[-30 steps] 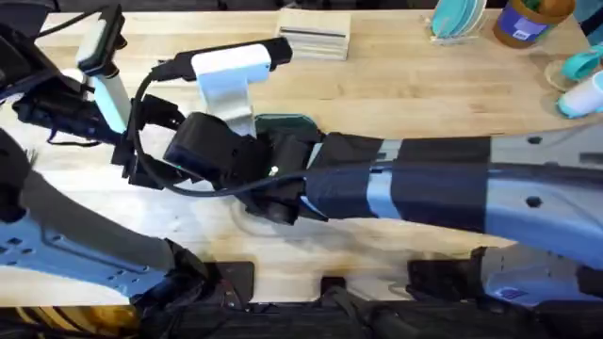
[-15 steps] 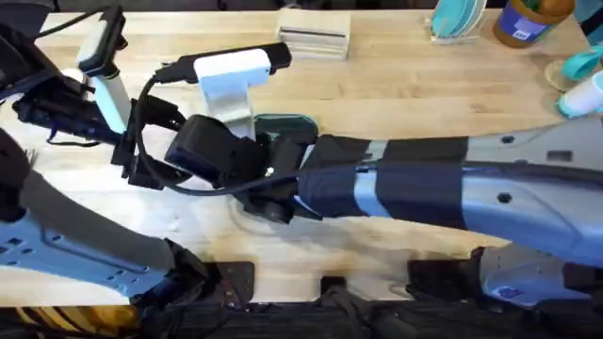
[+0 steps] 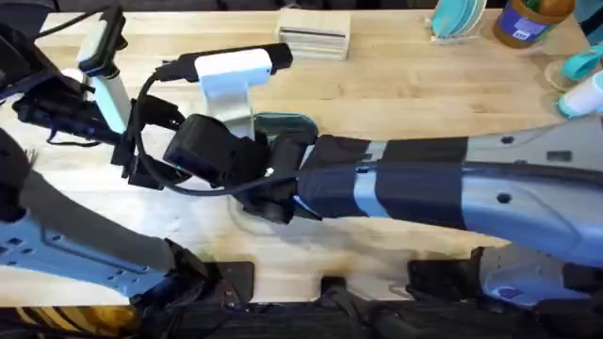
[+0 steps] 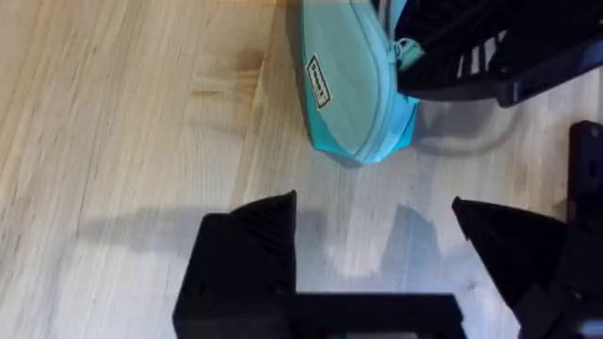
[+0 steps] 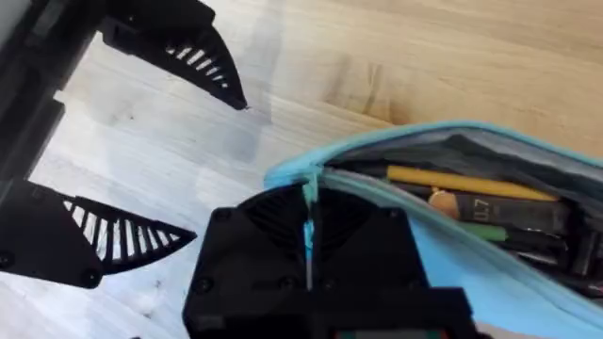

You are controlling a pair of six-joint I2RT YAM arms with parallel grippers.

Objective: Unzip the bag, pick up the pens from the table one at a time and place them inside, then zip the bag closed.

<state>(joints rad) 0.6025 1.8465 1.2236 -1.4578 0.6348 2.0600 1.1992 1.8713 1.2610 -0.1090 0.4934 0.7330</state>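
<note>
On pale plank table [image 3: 424, 94], bag [image 4: 353, 89]

the right arm reaches from the lower right across the middle of the overhead view, its long dark and grey forearm lying almost level, large under the camera. its wrist ends at the right gripper [image 5: 308, 235], where the 2 black fingers are pressed together, pinching the teal zipper pull [image 5: 307, 202] of the bag [image 5: 528, 282].

the left arm rises from the lower left, its grey link angled up toward the left edge and its black wrist bent down beside the right wrist. the left gripper [image 4: 377, 221] hovers above the surface [image 4: 113, 113] with its 2 fingers spread wide apart, nothing between them, close beside the right gripper.
</note>
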